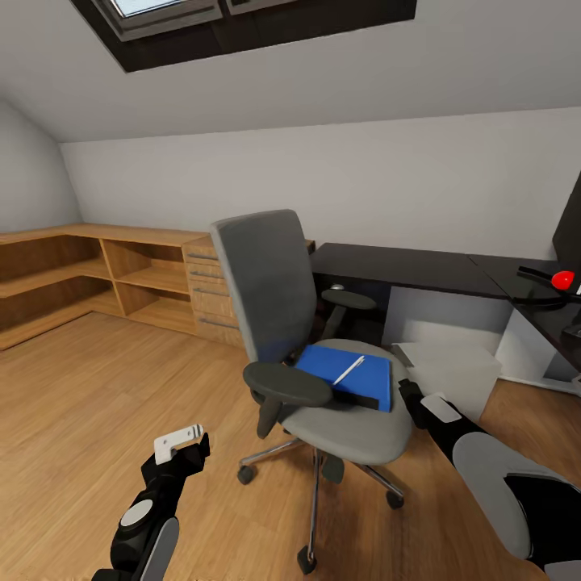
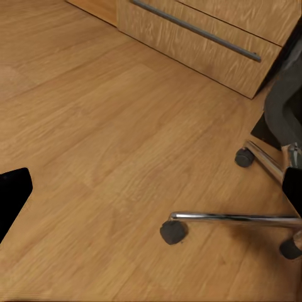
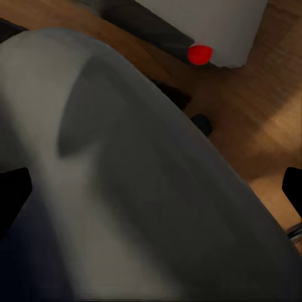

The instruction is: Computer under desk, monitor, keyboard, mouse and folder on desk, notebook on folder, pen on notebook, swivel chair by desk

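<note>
The grey swivel chair stands mid-floor, away from the dark desk. On its seat lies a blue notebook with a white pen on top and a black folder edge showing beneath. My right gripper is open at the seat's right edge, level with the stack; the grey seat spans the gap between its fingertips. My left gripper hangs open over the floor left of the chair, its fingertips wide apart. A white computer sits under the desk.
The chair's chrome base and casters spread over the wooden floor. Wooden shelves and a drawer unit line the back left wall. A monitor's stand and a red object sit at the desk's right end.
</note>
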